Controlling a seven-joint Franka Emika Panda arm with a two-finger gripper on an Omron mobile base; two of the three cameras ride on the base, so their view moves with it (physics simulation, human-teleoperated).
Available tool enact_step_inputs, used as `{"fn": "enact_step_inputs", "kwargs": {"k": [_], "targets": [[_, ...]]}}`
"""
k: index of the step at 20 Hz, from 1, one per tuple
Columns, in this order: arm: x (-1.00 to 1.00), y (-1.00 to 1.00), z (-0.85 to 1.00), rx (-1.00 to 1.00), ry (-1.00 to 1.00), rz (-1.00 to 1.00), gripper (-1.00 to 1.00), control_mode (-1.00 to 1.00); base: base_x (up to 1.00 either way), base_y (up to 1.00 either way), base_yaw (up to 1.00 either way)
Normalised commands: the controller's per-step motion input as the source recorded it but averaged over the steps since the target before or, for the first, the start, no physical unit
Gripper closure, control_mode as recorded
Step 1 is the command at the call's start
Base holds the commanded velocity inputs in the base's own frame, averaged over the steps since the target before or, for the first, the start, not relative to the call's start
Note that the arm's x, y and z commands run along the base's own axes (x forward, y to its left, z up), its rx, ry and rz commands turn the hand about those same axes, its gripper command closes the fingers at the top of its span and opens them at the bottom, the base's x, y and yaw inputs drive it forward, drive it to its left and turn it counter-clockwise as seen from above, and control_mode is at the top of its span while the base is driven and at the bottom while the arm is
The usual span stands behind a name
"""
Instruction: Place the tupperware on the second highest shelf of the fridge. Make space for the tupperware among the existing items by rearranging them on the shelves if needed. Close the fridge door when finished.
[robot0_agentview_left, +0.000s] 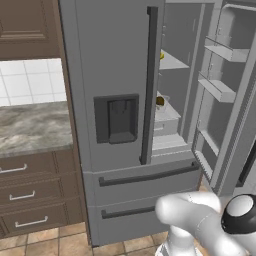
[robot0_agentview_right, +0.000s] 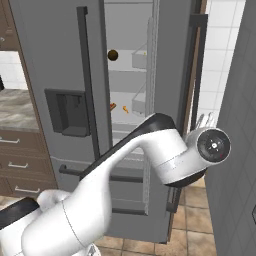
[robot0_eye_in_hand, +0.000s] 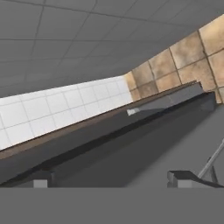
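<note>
The white arm is bent beside the tall grey steel fridge (robot0_agentview_right: 60, 75), whose right door is swung open. The hand (robot0_eye_in_hand: 113, 178) is spread wide, empty. The tupperware cannot be made out.

One fridge (robot0_agentview_left: 120, 125), two door bar handles (robot0_agentview_left: 148, 85), three cabinet drawers (robot0_agentview_left: 30, 192)
</note>
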Motion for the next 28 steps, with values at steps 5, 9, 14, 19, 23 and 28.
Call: {"fn": "enact_step_inputs", "kwargs": {"k": [5, 9, 14, 19, 23, 28], "targets": [[0.47, -0.28, -0.17, 0.07, 0.0, 0.03, -1.0, -1.0, 0.0, 0.0, 0.0], [0.47, -0.31, -0.2, 0.06, 0.0, 0.01, -1.0, -1.0, 0.0, 0.0, 0.0], [0.56, -0.24, -0.21, 0.06, 0.0, 0.04, -1.0, -1.0, 0.0, 0.0, 0.0], [0.56, 0.0, -0.14, 0.01, 0.0, 0.13, -1.0, -1.0, 0.0, 0.0, 0.0], [0.36, 0.35, -0.08, 0.0, -0.02, 0.21, -1.0, -1.0, 0.0, 0.0, 0.0], [0.18, 0.69, -0.1, -0.05, -0.06, 0.25, -1.0, -1.0, 0.0, 0.0, 0.0]]}}
